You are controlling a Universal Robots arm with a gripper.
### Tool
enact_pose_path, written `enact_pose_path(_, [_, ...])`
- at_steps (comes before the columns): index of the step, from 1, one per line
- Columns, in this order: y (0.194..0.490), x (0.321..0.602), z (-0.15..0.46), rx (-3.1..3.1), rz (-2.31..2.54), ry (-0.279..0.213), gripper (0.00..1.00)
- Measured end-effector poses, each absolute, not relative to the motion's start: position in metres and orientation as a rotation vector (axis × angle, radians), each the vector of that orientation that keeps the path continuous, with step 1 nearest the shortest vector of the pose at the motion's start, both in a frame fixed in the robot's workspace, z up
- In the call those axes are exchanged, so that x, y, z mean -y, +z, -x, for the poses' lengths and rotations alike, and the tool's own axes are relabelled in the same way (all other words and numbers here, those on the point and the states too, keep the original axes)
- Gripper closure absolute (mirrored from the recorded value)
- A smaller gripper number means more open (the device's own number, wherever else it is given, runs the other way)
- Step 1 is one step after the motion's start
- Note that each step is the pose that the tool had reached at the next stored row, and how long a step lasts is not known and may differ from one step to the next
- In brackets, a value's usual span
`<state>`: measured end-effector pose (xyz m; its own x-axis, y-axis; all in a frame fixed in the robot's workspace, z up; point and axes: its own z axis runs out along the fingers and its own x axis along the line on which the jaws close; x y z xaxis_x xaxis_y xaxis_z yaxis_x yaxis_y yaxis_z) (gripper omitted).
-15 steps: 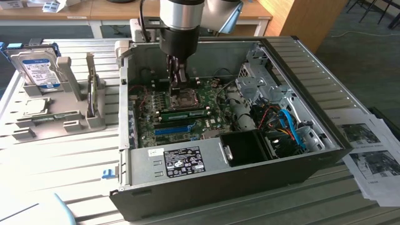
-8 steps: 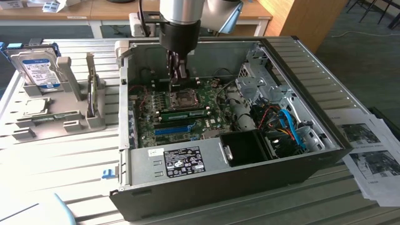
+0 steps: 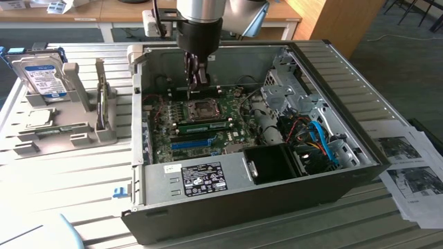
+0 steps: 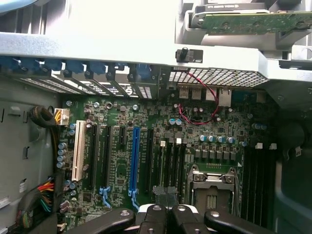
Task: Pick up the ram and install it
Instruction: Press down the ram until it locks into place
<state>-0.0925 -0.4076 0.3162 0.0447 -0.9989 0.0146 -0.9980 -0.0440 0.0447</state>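
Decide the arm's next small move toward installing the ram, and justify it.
Probably a short, straight descent: the shut gripper hangs above the motherboard inside the open case, over the dark slots between the blue slot and the CPU socket, clear of the board.

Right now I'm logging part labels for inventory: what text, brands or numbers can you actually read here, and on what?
No text is legible.
Hard drive blue-white label: print too small to read.
Power supply sticker: symbols and lines, too blurred.
Printed sheets beside the case: text unreadable.
Motherboard markings: too small to read.
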Motion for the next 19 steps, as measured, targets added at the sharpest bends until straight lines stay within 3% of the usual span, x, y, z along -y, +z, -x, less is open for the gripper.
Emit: enact_pose_path(19, [0.316, 0.408, 0.073, 2.142, -2.239, -0.031, 0.91])
